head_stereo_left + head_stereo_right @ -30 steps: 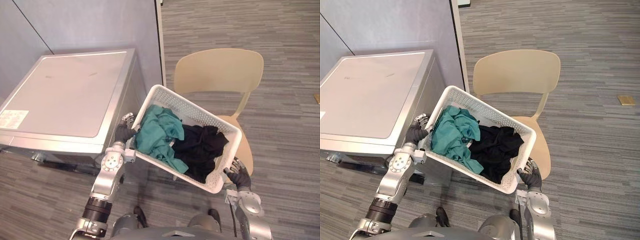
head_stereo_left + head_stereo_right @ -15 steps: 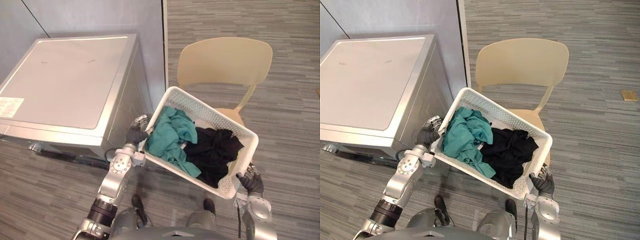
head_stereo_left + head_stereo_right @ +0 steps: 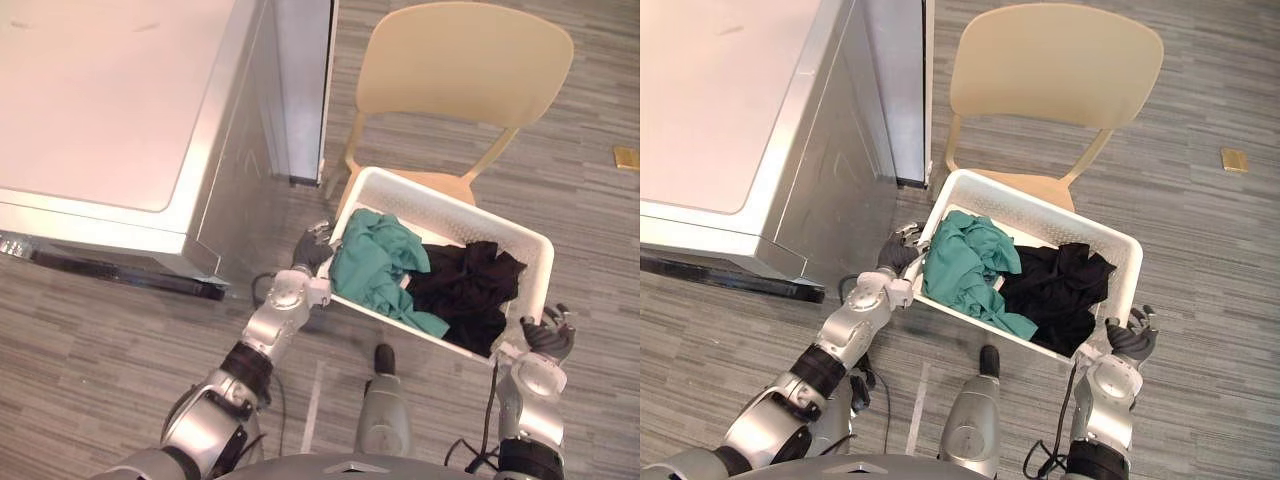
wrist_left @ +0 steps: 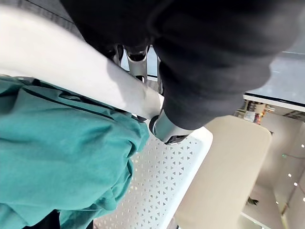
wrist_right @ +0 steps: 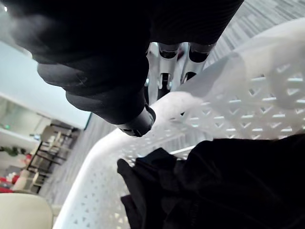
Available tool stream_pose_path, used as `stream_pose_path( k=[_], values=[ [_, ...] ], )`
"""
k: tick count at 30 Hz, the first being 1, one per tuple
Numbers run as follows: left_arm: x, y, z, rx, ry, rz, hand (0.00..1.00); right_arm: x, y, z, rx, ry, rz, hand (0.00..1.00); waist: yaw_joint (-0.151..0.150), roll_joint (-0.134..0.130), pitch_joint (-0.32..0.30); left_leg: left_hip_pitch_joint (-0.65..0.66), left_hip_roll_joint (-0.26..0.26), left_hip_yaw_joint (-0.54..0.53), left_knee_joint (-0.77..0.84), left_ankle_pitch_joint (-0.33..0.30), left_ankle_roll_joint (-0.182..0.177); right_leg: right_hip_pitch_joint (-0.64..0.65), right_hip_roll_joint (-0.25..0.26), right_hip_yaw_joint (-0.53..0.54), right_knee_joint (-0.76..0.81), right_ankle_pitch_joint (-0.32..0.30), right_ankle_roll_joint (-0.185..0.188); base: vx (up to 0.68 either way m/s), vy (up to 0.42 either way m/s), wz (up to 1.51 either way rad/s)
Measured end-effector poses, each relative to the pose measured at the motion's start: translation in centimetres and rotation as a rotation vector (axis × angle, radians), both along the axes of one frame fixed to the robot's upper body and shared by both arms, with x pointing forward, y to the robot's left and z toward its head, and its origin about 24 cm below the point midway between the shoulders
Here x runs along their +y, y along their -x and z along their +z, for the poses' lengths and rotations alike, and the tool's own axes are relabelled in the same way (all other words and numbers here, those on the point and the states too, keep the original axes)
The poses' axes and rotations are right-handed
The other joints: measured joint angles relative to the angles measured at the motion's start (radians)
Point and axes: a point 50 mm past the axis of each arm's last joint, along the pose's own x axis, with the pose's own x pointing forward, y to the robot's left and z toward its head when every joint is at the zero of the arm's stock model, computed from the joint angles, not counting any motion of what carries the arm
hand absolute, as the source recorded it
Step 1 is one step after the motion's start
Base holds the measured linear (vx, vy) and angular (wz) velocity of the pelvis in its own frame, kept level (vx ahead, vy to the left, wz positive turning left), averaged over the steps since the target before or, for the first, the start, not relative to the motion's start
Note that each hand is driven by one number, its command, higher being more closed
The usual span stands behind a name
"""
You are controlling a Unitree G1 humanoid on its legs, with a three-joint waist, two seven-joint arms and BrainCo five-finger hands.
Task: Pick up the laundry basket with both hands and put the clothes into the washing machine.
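A: Where is the basket now?

B: The basket (image 3: 457,209) hangs between the two hands. The left hand (image 3: 308,250) is clamped on the rim at one end, with the thumb over it and the fingers under. The right hand (image 3: 545,336) grips the opposite end in the same way. The green cloth (image 3: 375,265) lies near the left hand and the black cloth (image 3: 466,291) near the right.

A: How to carry it well?

B: I think both ends should stay level, so that nothing slides out. Set the basket down before turning to the washer (image 3: 100,100), which stands beyond the left hand on its outer side. The chair (image 3: 462,60) is just past the far rim, so rest the basket on its seat.

A: What differs from one second ago?

B: The whole view shifted, so the camera moved. Both grips are unchanged and the clothes lie as before. The left hand showed against the washer's edge then. Now floor shows between them.
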Motion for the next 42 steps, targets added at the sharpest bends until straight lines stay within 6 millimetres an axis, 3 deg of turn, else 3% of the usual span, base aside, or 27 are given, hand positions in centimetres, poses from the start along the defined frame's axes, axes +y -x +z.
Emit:
stream_pose_path(
  k=[7, 13, 20, 25, 26, 27, 38, 42],
  values=[
    [-1.0, -3.3, 4.4, -0.067, 0.019, 0.065, 1.00, -1.0, -4.8, 5.3, -0.211, -0.008, -0.035, 1.00, 0.000, -0.014, 0.072, -0.031, 0.010, 0.001, 0.001, 0.014, 0.001, -0.035, 0.004, 0.000, 0.012, 0.008, 0.001, 0.00, -0.014, 0.01],
    [-0.3, -6.4, 10.5, -0.156, 0.089, 0.158, 1.00, -1.0, -10.7, 10.7, -0.366, -0.103, 0.001, 1.00, 0.004, -0.019, 0.109, -0.096, 0.032, 0.010, 0.020, 0.026, 0.004, -0.078, 0.018, -0.008, -0.010, 0.040, 0.001, 0.00, -0.012, 0.00],
    [0.6, -7.3, 13.3, -0.188, 0.194, 0.211, 1.00, -1.8, -13.5, 13.4, -0.481, -0.258, 0.085, 1.00, 0.021, -0.017, 0.139, -0.145, 0.056, 0.032, 0.054, 0.024, 0.007, -0.098, 0.023, -0.036, -0.014, 0.050, 0.001, 0.01, -0.033, 0.05],
    [1.3, -7.8, 12.6, -0.147, 0.201, 0.238, 1.00, -2.2, -14.4, 12.9, -0.453, -0.331, 0.148, 1.00, 0.030, -0.017, 0.158, -0.177, 0.063, 0.043, 0.074, 0.018, 0.017, -0.133, 0.023, -0.040, 0.007, 0.050, 0.001, 0.00, -0.023, 0.02],
    [1.4, -7.8, 12.3, -0.136, 0.197, 0.240, 1.00, -2.2, -14.5, 12.6, -0.439, -0.339, 0.152, 0.00, 0.035, -0.018, 0.159, -0.186, 0.067, 0.048, 0.084, 0.017, 0.017, -0.143, 0.023, -0.040, 0.015, 0.050, 0.001, 0.01, -0.031, -0.04],
    [1.4, -7.9, 12.3, -0.138, 0.196, 0.237, 0.00, -2.3, -14.5, 12.7, -0.441, -0.335, 0.162, 0.00, 0.035, -0.017, 0.161, -0.189, 0.069, 0.049, 0.090, 0.017, 0.018, -0.143, 0.024, -0.042, 0.016, 0.050, 0.001, 0.00, 0.000, 0.00],
    [0.7, -7.8, 12.2, -0.190, 0.098, 0.131, 0.00, -3.0, -14.8, 12.9, -0.327, -0.253, 0.255, 0.00, 0.042, -0.016, 0.161, -0.192, 0.077, 0.050, 0.097, 0.011, 0.027, -0.145, 0.023, -0.067, 0.055, 0.023, -0.001, -0.01, -0.022, 0.04],
    [0.2, -7.6, 11.4, -0.194, -0.023, 0.082, 0.00, -3.3, -14.6, 13.2, -0.340, -0.240, 0.253, 0.00, 0.057, -0.016, 0.161, -0.179, 0.077, 0.055, 0.095, 0.013, 0.030, -0.141, 0.022, -0.066, 0.064, 0.023, -0.001, 0.01, -0.006, -0.01]
  ],
)
